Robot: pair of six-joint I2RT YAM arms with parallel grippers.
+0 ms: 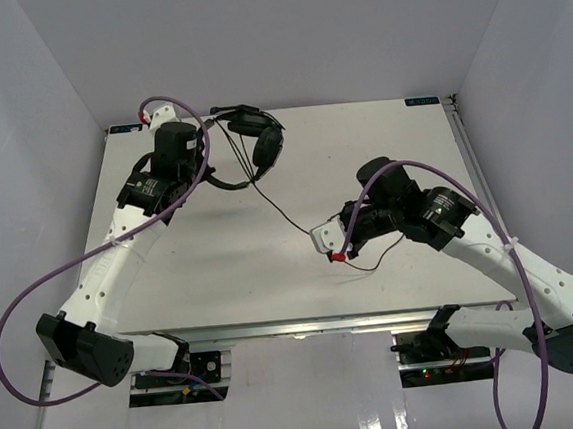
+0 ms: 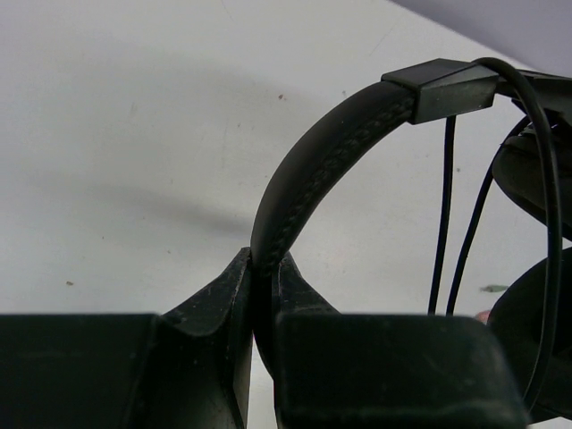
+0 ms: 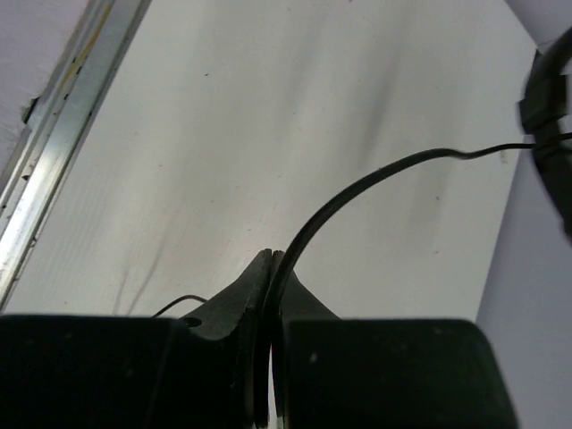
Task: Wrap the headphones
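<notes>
Gripping the black headphones (image 1: 256,137) by the headband (image 2: 313,170), the left claw (image 2: 264,273) is closed down to the thickness of the stitched strap, which rises from between the two fingers and arches away to the right. Seen from above, the headset sits over the far left part of the white table (image 1: 221,270), just beside the left arm's wrist, with the two round earcups (image 1: 268,148) bunched together at the right end of the band; whether they touch the table cannot be told. Strands of thin black cord (image 1: 284,210) hang across the band next to the earcups in the left wrist view. From there the cord runs in a nearly straight diagonal toward the near right, to the middle of the table, where the right claw (image 3: 268,268) has it pinched. That claw's fingers are pressed together with only the cord between them, and the cord curves up and away from the fingertips. A red plug (image 1: 338,257) shows just beside the right claw in the overhead view, and a slack loop of cord lies on the table just to the right of it. Thick purple cables (image 1: 32,287) trail from both arms, the left one sweeping wide past the table's left edge
</notes>
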